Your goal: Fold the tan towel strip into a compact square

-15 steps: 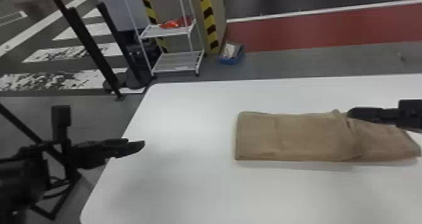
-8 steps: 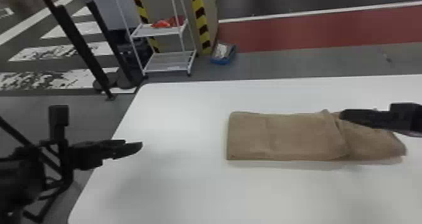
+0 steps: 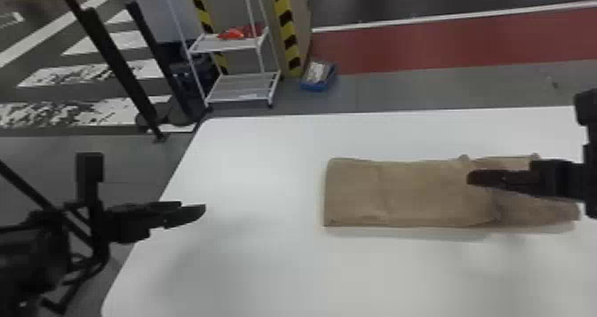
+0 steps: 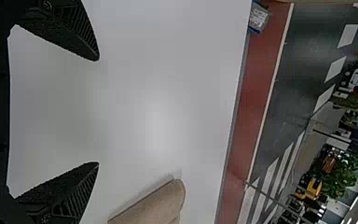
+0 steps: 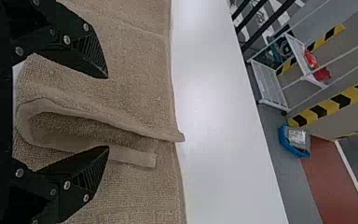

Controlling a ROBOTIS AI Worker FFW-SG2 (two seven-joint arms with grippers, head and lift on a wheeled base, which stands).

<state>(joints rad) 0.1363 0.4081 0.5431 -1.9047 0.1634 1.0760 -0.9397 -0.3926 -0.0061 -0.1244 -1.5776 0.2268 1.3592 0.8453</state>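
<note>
The tan towel strip (image 3: pixel 422 192) lies flat across the right half of the white table, with a crease near its left end and a folded edge toward its right. Over that right part is my right gripper (image 3: pixel 473 178), and in the right wrist view the gripper (image 5: pixel 108 112) stands open, a raised, curled towel edge (image 5: pixel 88 121) between its fingers. My left gripper (image 3: pixel 202 211) is over the table's left side, apart from the towel. The left wrist view has this gripper (image 4: pixel 99 112) open with bare table between its fingers and a towel corner (image 4: pixel 156 205) farther off.
The white table (image 3: pixel 248 160) extends left of the towel and in front of it. Beyond its far edge stand a white wire shelf (image 3: pixel 240 87) and a blue bin (image 3: pixel 319 77) on the floor. A black stand (image 3: pixel 115 63) is at the back left.
In the head view the towel, table and background have shifted left together. The right gripper has moved left relative to the towel, farther over its folded part. The left gripper looks nearly unchanged.
</note>
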